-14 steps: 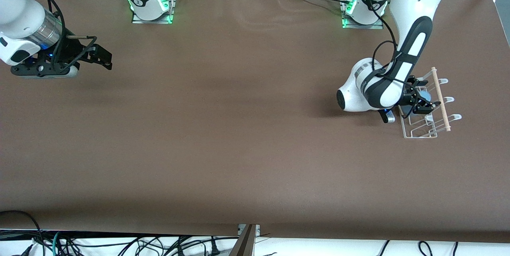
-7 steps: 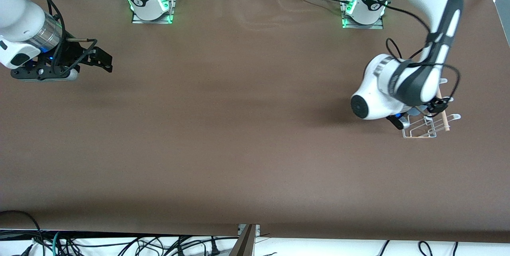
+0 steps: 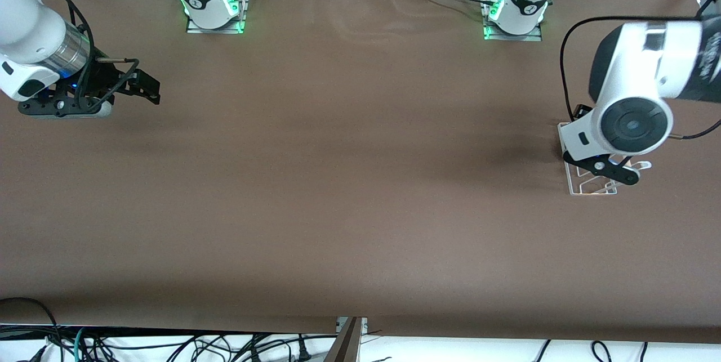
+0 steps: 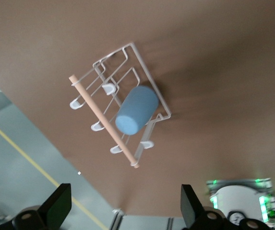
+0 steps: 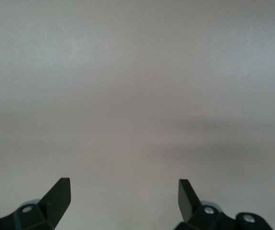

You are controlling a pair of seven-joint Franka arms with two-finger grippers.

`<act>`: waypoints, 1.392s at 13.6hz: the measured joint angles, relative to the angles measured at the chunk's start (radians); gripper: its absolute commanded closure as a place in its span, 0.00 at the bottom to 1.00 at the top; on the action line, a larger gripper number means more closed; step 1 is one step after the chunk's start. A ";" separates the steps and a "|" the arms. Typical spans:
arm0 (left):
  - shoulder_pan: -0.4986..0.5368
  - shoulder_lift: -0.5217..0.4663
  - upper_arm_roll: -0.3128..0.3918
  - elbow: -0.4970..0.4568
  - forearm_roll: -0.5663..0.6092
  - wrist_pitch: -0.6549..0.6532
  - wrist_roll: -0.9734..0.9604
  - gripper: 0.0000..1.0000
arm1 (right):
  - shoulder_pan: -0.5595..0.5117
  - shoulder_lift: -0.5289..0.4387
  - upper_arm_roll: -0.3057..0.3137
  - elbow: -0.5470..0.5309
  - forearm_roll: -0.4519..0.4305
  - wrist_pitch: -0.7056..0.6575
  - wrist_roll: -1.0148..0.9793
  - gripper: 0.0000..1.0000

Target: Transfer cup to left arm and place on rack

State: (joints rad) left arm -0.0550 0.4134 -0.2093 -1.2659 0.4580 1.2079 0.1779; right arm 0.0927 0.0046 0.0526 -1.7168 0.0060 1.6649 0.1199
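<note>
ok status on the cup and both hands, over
Left hand open, empty, up over the rack. Cup lying on its side on the rack, against the dowel. Right hand open, waiting at its own end of the table. Nothing in the way.

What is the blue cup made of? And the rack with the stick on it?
The small light-blue tapered cup looks like plastic: one even colour, dull, no shine. The white wire rack looks like thin coated metal or stiff plastic; its bent rods leave that open. The pale stick across it looks like bare wood, tan and matte. The cup lies on the rack, below the left hand, which is open.
</note>
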 measured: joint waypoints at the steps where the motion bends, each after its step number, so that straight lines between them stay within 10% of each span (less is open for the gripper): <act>1: 0.000 0.000 0.000 0.042 -0.025 0.004 -0.021 0.00 | 0.000 0.000 0.000 0.000 0.000 0.000 0.000 0.01; 4: 0.010 -0.027 0.015 0.096 -0.159 0.091 -0.051 0.00 | 0.000 0.000 0.000 0.001 0.000 0.000 0.000 0.01; 8: 0.040 -0.169 0.123 -0.080 -0.372 0.311 -0.057 0.00 | 0.000 0.000 0.000 0.002 0.000 0.000 0.000 0.01; 13: 0.031 -0.363 0.164 -0.364 -0.410 0.449 -0.071 0.00 | 0.000 0.001 -0.001 0.003 0.000 0.005 0.000 0.01; 19: -0.047 -0.413 0.234 -0.434 -0.439 0.467 -0.144 0.00 | 0.000 0.001 0.000 0.003 0.000 0.025 -0.001 0.01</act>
